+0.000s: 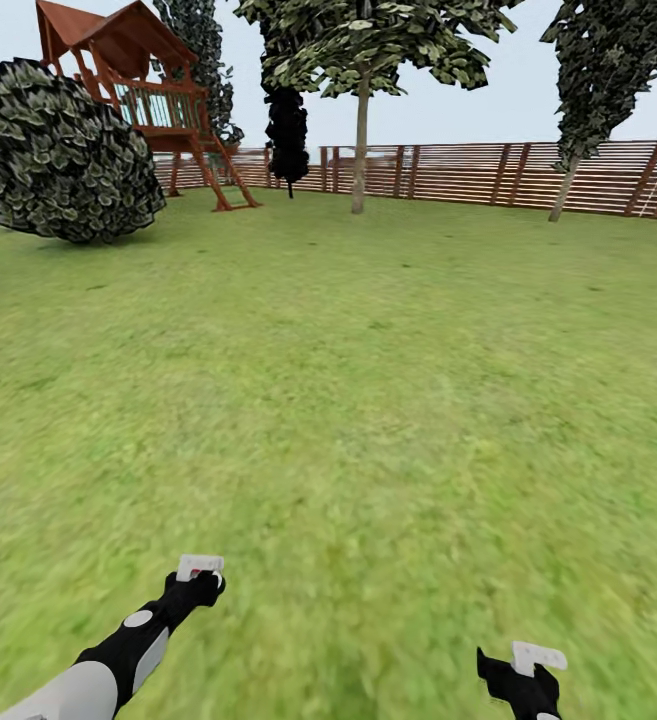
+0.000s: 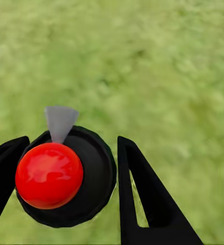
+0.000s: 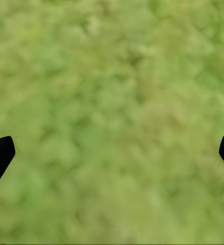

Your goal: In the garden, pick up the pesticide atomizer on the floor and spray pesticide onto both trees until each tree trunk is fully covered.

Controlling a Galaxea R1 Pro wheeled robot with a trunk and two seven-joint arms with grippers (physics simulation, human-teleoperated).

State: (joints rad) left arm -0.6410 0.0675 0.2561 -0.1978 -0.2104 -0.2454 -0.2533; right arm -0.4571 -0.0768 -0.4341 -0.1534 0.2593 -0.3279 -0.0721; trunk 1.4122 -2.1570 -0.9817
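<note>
While lawn spreads, one atomizer (image 2: pixel 61 178), several trees (image 1: pixel 360 150).

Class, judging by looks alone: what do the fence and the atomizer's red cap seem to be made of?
The fence: brown horizontal slats, apparently wood with a matt finish. The atomizer's red cap: smooth and glossy with bright highlights, probably plastic, though a render leaves that open.

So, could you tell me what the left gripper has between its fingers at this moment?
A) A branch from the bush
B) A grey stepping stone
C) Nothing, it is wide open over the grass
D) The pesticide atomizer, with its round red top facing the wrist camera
D: in the left wrist view the left gripper has its dark fingers on either side of the pesticide atomizer, whose black round body and red top sit between them above the grass.
</note>
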